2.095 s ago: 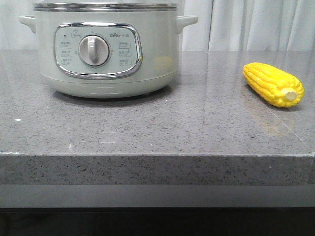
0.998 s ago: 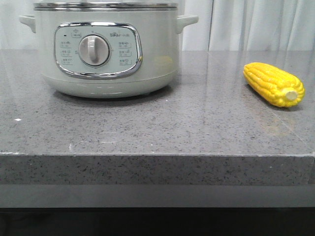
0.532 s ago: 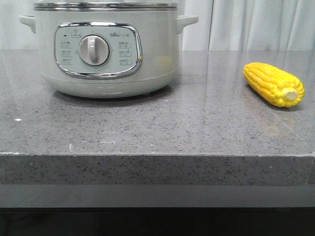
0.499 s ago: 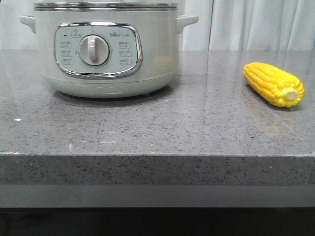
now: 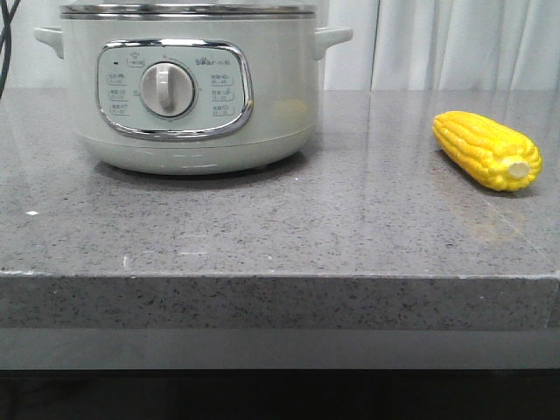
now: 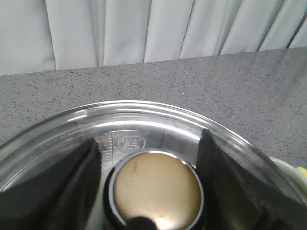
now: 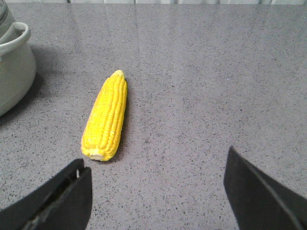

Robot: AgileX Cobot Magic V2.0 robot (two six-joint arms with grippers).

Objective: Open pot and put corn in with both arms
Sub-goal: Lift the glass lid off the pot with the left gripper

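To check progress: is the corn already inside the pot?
No, the corn lies on the grey counter, well to the right of the pot.

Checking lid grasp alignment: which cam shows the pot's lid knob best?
Left wrist view. It looks down on the round brass-coloured knob on the glass lid, between the open left gripper fingers. Front view crops the pot above its steel rim, no knob. Right wrist view catches only a handle.
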